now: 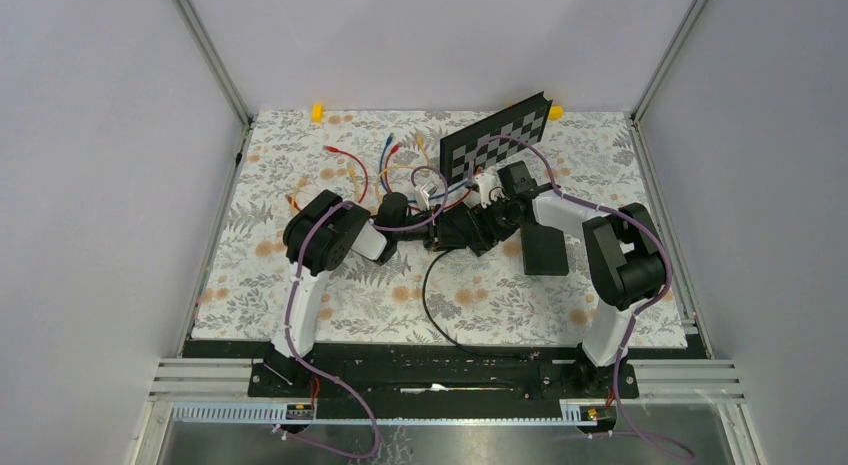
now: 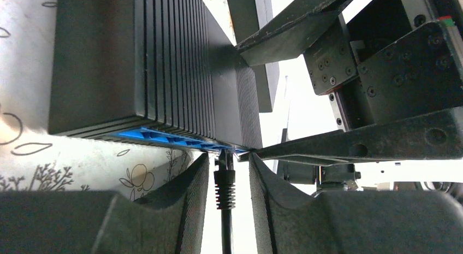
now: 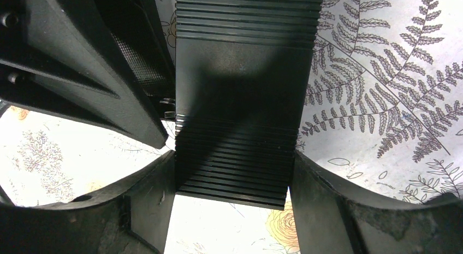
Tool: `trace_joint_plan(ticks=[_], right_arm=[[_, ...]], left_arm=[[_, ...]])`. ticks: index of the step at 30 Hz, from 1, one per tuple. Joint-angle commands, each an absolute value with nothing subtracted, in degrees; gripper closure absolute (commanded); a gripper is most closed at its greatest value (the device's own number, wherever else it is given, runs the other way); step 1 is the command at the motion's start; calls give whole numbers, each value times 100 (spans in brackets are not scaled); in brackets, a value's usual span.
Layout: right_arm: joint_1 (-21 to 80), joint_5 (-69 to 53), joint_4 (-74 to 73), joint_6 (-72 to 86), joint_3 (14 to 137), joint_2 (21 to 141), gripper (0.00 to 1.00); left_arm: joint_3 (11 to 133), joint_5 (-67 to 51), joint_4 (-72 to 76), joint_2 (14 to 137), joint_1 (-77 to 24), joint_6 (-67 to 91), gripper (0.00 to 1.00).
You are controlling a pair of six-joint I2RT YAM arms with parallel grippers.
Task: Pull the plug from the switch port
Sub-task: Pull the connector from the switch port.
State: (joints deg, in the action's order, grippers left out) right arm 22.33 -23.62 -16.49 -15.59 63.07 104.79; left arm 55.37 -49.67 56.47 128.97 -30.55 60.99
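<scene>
Left claw (image 2: 229,158) narrowly parted; right claw (image 3: 235,175) clamped.

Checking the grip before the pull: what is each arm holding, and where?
Right gripper: switch, jaws on its two sides. Left gripper: nothing yet; jaws straddle the plug, gaps showing.

Switch (image 1: 465,228) mid-table (image 1: 300,315), btwn R gripper (image 3: 233,155) jaws. Plug (image 2: 224,180) in port on switch's L side, btwn L gripper (image 2: 229,161) jaws, touching neither. Board (image 1: 497,140) behind switch; loose cables (image 1: 360,165) behind-L.
</scene>
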Motion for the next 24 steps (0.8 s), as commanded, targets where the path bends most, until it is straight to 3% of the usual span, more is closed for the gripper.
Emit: trace_joint_plan(ticks=[1, 15, 24], right_arm=[[2250, -2404, -1959, -1503, 6279, 10742, 52], [2233, -2383, -1961, -1525, 6269, 10744, 52], [2240, -2387, -1977, -1529, 6283, 10776, 52]], left_arm=[[5370, -4962, 5837, 13271, -3120, 6278, 65], [5267, -4963, 5736, 13205, -3029, 6211, 67], [5317, -4978, 5869, 13362, -2937, 6423, 75]])
